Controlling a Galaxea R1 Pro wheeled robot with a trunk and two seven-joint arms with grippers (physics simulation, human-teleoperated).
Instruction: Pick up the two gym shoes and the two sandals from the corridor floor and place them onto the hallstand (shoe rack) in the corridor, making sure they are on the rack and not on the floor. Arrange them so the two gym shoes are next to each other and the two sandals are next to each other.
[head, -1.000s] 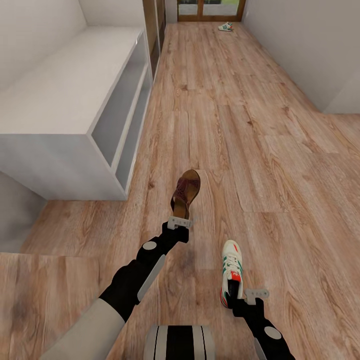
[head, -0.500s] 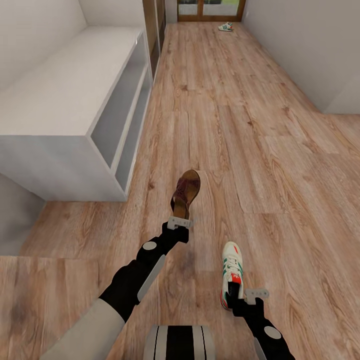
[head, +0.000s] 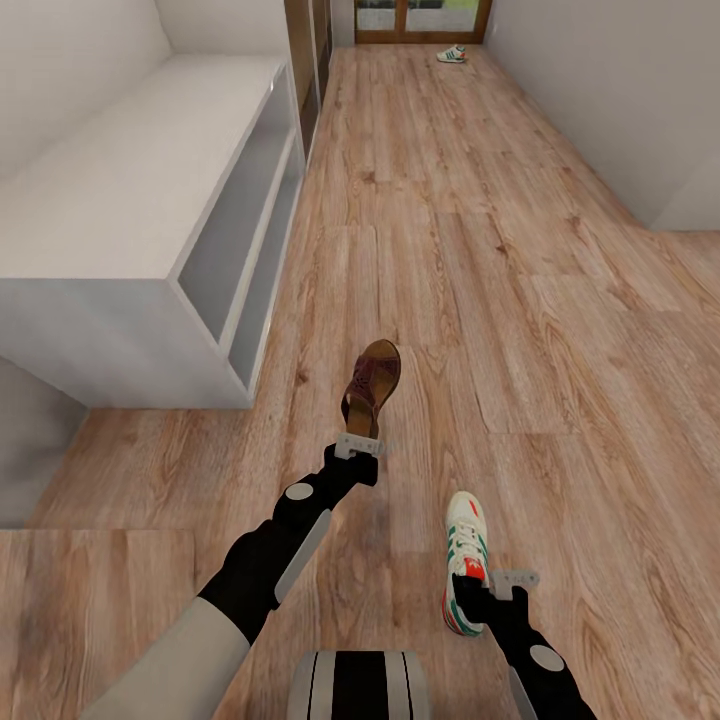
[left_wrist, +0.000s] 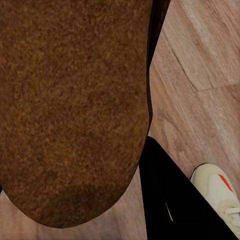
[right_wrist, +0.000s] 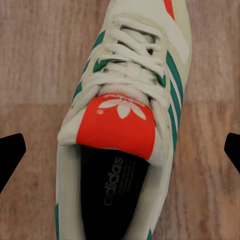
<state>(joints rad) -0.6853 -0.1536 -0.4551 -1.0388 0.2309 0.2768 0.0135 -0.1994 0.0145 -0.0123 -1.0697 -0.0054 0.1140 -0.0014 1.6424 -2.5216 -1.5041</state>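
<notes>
Two gym shoes and one sandal are in sight. The sandal (head: 373, 388), dark brown with a tan insole, is gripped at its heel by the left hand (head: 358, 447) and held above the wooden floor (head: 560, 330), near the hallstand (head: 130, 190) at the left. One white sneaker (head: 464, 560) with green stripes and a red-orange tongue patch sits at the right hand (head: 478, 592); the fingertips (right_wrist: 11, 152) stand wide apart on either side of it, so whether they grip it I cannot tell. The second sneaker (head: 451, 54) lies far down the corridor by the door.
</notes>
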